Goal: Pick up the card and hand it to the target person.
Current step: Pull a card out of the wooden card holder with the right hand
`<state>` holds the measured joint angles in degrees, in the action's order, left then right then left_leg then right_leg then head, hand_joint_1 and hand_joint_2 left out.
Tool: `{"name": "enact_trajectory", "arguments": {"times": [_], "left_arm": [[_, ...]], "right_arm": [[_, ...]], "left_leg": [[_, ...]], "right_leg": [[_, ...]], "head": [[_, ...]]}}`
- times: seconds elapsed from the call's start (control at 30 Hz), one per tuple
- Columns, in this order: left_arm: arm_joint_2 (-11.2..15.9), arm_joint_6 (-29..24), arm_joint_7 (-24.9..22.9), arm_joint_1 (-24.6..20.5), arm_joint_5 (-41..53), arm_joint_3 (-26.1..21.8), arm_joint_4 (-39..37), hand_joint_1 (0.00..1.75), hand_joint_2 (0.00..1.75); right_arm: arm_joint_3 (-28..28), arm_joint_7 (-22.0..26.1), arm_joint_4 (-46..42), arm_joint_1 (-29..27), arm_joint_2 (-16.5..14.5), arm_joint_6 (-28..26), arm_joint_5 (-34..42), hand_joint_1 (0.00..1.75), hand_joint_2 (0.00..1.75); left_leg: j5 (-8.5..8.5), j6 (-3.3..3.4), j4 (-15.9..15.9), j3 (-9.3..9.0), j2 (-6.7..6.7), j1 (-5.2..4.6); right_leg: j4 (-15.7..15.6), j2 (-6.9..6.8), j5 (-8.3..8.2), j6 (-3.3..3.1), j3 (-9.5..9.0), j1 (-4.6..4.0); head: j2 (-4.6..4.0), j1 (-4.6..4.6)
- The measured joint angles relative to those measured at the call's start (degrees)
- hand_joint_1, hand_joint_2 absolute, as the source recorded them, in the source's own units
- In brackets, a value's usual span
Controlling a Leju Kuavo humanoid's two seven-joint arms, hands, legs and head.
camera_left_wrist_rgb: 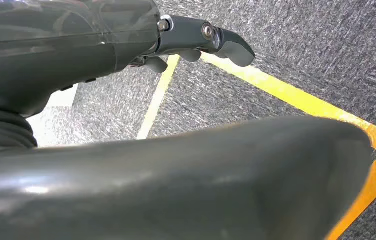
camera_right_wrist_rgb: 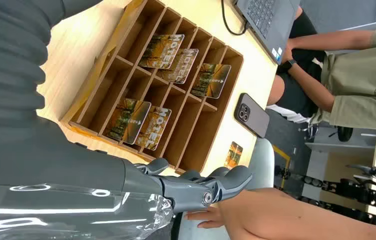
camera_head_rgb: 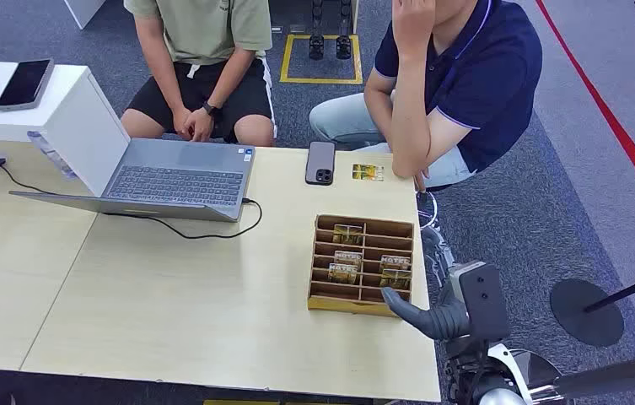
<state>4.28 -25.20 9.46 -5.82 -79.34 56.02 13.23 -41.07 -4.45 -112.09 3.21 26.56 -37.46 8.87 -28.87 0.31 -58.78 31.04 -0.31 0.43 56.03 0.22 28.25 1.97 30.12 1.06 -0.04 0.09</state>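
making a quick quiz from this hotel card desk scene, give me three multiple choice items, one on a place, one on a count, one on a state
1. Where does the dark smartphone on the pale wooden table lie?
A. inside the organizer
B. between the open grey laptop and the loose yellow card
C. on the laptop keyboard

2. How many cards sit in the slotted wooden card organizer?
A. two
B. five
C. nine

3. What is the right hand doing?
A. holding a card
B. pressing the laptop
C. holding nothing, near the organizer's corner

Answers: 1 B, the head view shows the phone flat on the table between the two. 2 B, the right wrist view shows five cards in the slots. 3 C, its fingers show no card.
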Motion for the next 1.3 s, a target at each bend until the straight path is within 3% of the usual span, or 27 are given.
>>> {"name": "enact_trajectory", "arguments": {"times": [0.37, 0.57, 0.67, 1.3], "left_arm": [[0.0, 0.0, -0.1, 0.0, 0.1, 0.0, 0.0, 0.0, 0.0], [0.0, 0.2, -0.4, 0.0, 0.4, 0.0, 0.0, 0.0, 0.0], [0.0, 0.6, -0.4, -0.1, 1.1, 0.0, 0.0, 0.0, 0.0], [0.1, 1.3, -0.6, -0.2, 2.7, 0.0, 0.0, 0.0, 0.0]], "right_arm": [[-1.2, -3.3, 0.5, 0.8, -0.4, 1.0, -3.5, 0.0, 1.75], [-2.3, -19.2, 1.4, 4.2, -0.4, 7.2, -25.0, 0.0, 1.75], [-2.9, -23.6, 2.4, 7.1, -0.8, 12.4, -33.4, 0.0, 1.75], [-6.0, -24.9, 8.9, 15.3, -4.2, 19.4, -37.6, 0.0, 1.75]], "left_leg": [[0.0, 0.0, 0.0, 0.01, 0.0, 0.0], [0.0, 0.0, 0.0, 0.0, 0.0, 0.0], [0.01, 0.0, 0.0, -0.01, 0.0, 0.0], [0.01, 0.0, 0.0, 0.03, -0.01, 0.0]], "right_leg": [[0.0, 0.0, 0.0, 0.0, 0.0, 0.0], [0.0, 0.02, 0.0, 0.0, -0.01, 0.0], [0.0, 0.03, -0.01, 0.0, -0.01, 0.0], [0.0, -0.02, 0.0, 0.0, -0.01, 0.0]], "head": [[0.0, 0.0], [0.0, 0.0], [0.0, 0.0], [0.0, -0.01]]}}
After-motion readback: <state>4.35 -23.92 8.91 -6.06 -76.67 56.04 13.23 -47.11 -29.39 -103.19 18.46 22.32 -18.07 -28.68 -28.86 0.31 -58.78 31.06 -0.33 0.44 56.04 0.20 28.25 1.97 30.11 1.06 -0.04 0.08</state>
